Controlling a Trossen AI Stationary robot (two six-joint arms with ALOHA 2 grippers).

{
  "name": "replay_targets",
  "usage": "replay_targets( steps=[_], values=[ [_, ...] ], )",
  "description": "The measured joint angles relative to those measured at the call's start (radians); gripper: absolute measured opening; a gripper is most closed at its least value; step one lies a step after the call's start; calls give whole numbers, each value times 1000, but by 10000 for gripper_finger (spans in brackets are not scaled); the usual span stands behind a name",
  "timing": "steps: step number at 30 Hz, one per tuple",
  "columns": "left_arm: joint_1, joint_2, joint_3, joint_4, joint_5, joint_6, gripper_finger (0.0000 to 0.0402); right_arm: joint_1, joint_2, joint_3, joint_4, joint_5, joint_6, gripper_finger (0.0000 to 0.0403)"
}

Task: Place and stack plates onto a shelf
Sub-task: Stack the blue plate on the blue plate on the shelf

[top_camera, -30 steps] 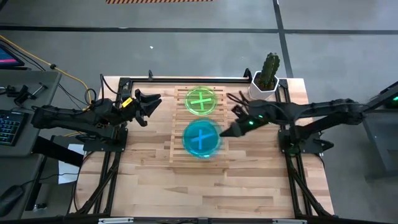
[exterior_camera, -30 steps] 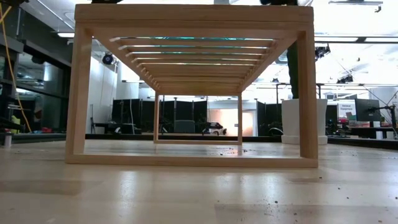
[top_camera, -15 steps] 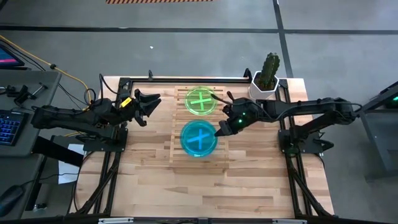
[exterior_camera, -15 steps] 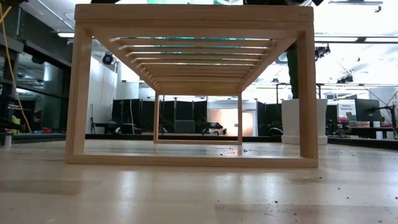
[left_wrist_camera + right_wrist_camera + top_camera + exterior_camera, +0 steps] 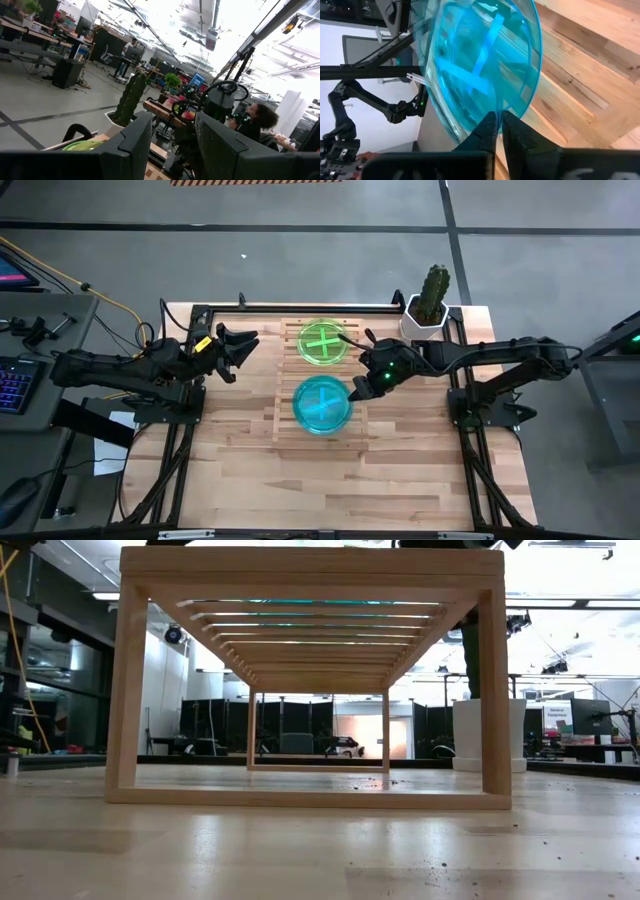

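A lime green plate (image 5: 324,342) with crossed bright stripes lies on the far half of the light-wood slatted shelf (image 5: 280,405). A cyan plate (image 5: 322,403) is over the shelf's near half and fills the right wrist view (image 5: 480,65). My right gripper (image 5: 354,390) is at that plate's right rim, shut on it. My left gripper (image 5: 245,345) hovers open at the shelf's left edge, touching nothing. In its wrist view the green plate (image 5: 87,145) shows past the fingers. In the low view the shelf (image 5: 310,580) stands on the table, with a cyan tint between the slats. My right gripper pinches the cyan plate's rim (image 5: 492,116) on its right side between the two fingers (image 5: 512,135). It comes from the table's right, slanting down. The plate sits tilted over the slats. I cannot tell whether its far side rests on the shelf.
A potted cactus (image 5: 431,295) in a white pot stands at the far right corner, beside the shelf. Black frame rails (image 5: 300,307) run around the table. Bare wooden table (image 5: 330,480) lies near of the shelf. A person (image 5: 257,120) sits in the room beyond.
My right gripper has moved a little toward the table's left and the far edge, still shut on the cyan plate's rim. The plate has stayed over the shelf's near half, and its crossed stripes now show fainter from above. The left arm has kept still.
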Motion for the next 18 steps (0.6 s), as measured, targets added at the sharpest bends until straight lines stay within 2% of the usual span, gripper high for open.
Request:
replay_targets(
  steps=[11, 16, 18],
  values=[
    [0, 0, 0, 0, 0, -1, 145, 0, 0, 0, 38, 75, -10, 123],
    [0, 0, 0, 0, 0, -1, 145, 0, 0, 0, 51, 71, -22, 142],
    [0, 0, 0, 0, 0, -2, 145, -7, 0, 0, 51, 35, -46, 142]
  ],
)
